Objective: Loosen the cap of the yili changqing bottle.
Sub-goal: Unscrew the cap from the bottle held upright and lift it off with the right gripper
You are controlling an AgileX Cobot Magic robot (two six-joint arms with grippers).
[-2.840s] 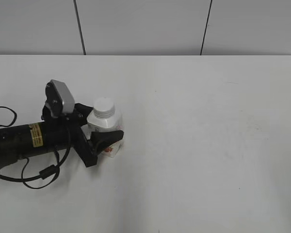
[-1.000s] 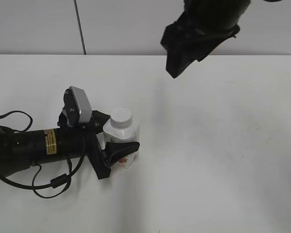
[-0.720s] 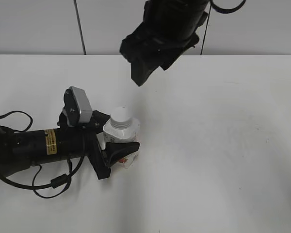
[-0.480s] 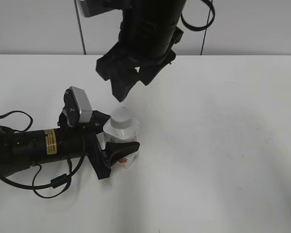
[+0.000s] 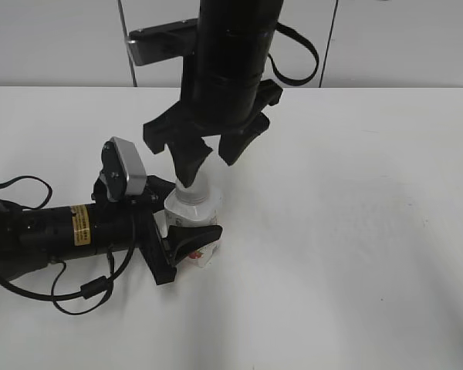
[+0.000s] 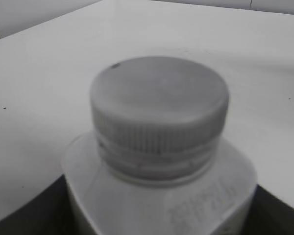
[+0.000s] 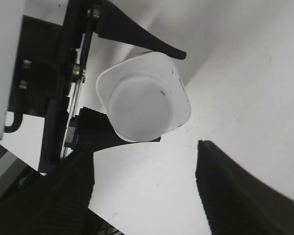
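Left pincer [image 5: 187, 218] is gripping the yili changqing bottle [image 5: 194, 225] upright on the desk [image 5: 355, 231]; right pincer [image 5: 213, 158] is hanging released just above the cap [image 5: 193, 189].

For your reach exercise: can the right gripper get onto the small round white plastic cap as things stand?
Probably yes: the right gripper hangs open just above the small round white plastic cap, whose top shows bare, while the left gripper clamps only the body below.

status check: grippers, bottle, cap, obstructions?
Left gripper shut on bottle, upright. Right gripper open above cap, not touching. Nothing in the way.
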